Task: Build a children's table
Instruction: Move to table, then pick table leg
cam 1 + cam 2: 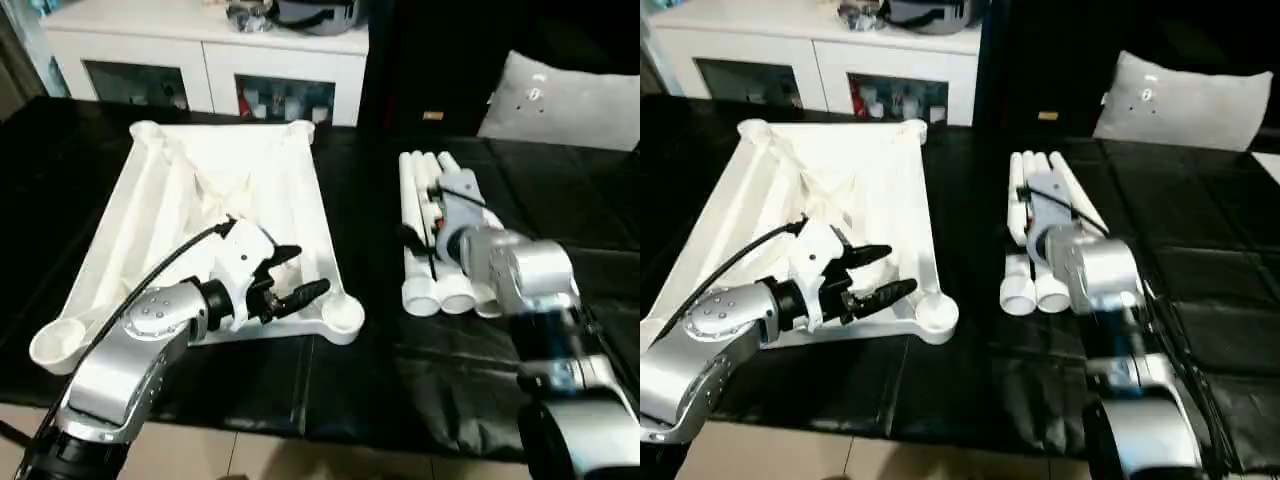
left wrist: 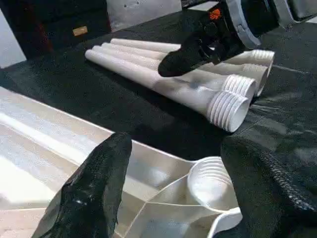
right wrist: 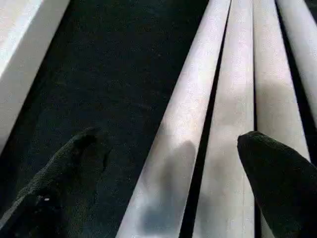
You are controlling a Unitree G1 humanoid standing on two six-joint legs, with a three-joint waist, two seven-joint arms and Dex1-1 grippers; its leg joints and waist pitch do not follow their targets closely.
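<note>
in the left eye view, the white table top (image 1: 215,215) lies with its ribbed underside up on the black surface (image 1: 340,380). the left tool (image 1: 295,275) is above the near edge of this top, its two black fingers spread apart and holding nothing. just beyond its fingertips is the near right corner socket (image 1: 343,315) of the top. the four white legs (image 1: 425,215) lie side by side on the surface, beside the top and apart from it. the right tool (image 1: 425,235) is down over these legs, partly hidden behind its own silver wrist.

in the right eye view, the same scene is seen: the white cabinet (image 1: 820,60) stands behind the surface, and a grey cushion (image 1: 1185,100) is at the far right.

in the left wrist view, the left tool's fingers (image 2: 94,188) stand wide, with the round socket between and just past them. further away are the legs with their threaded ends, and the right tool (image 2: 195,54) is on top of them.

in the right wrist view, the right tool (image 3: 173,163) is open, its fingers (image 3: 277,178) wide apart over the legs, gripping none. whether they touch a leg, i cannot tell.
</note>
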